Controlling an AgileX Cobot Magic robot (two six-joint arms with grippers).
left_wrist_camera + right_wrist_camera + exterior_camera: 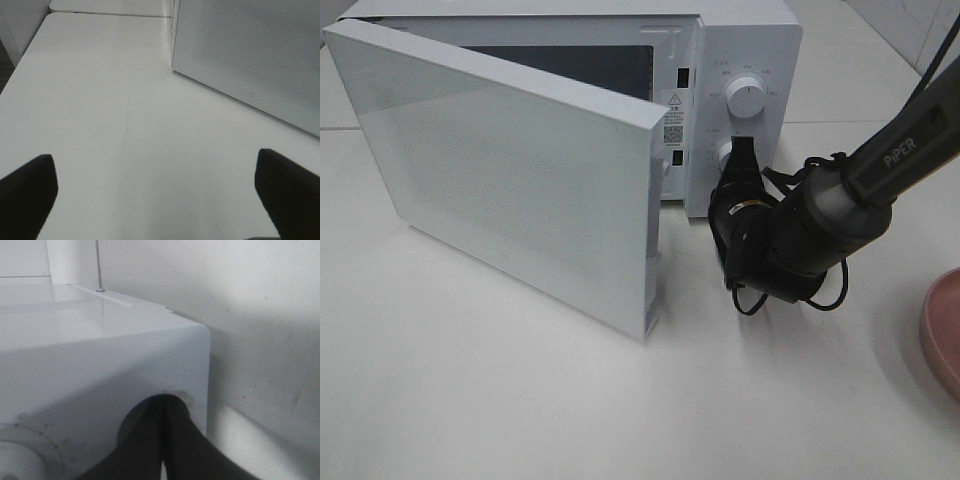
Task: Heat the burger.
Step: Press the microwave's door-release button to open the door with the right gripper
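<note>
- The microwave (750, 40) fills the upper part of my high view, its door (490, 170) swung open toward the left of the frame.
- My right gripper (741, 150) sits right of centre, clenched, tips at the control panel against the lower knob (723, 153), below the upper knob (747, 97).
- On the right wrist camera the fingers (180, 450) press together with nothing between them, close to the microwave's front corner.
- My left gripper (155, 170) is released, jaws wide apart over bare table (125, 100), the door's outer face near it.
- A pink plate (945, 330) shows at the right edge of the high view.
- The burger: no view shows it, so I cannot place it relative to either gripper.
</note>
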